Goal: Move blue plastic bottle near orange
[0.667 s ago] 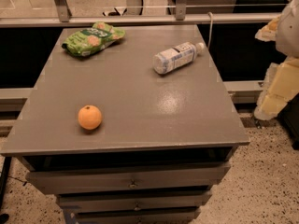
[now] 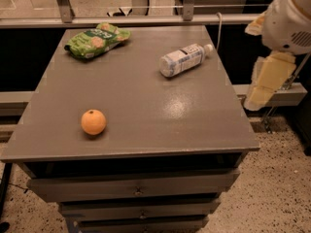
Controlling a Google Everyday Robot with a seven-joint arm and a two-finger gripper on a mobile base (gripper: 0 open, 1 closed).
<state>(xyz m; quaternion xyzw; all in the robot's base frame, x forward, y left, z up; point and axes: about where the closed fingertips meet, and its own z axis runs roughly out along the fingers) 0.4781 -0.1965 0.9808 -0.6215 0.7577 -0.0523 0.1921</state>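
Observation:
The blue plastic bottle (image 2: pixel 183 58) lies on its side at the back right of the grey table top (image 2: pixel 146 106), with its white cap pointing right towards the table's edge. The orange (image 2: pixel 93 122) sits at the front left of the table, well apart from the bottle. My gripper (image 2: pixel 265 84), pale yellow below a white arm housing, hangs off the table's right edge. It is to the right of the bottle, apart from it, and holds nothing that I can see.
A green snack bag (image 2: pixel 96 40) lies at the back left corner. A metal rail (image 2: pixel 146 19) runs behind the table. Drawers (image 2: pixel 136 191) are below the front edge. Speckled floor lies to the right.
My arm and gripper have shifted a little left and up, closer to the table's right edge. The bottle, orange and bag have not moved.

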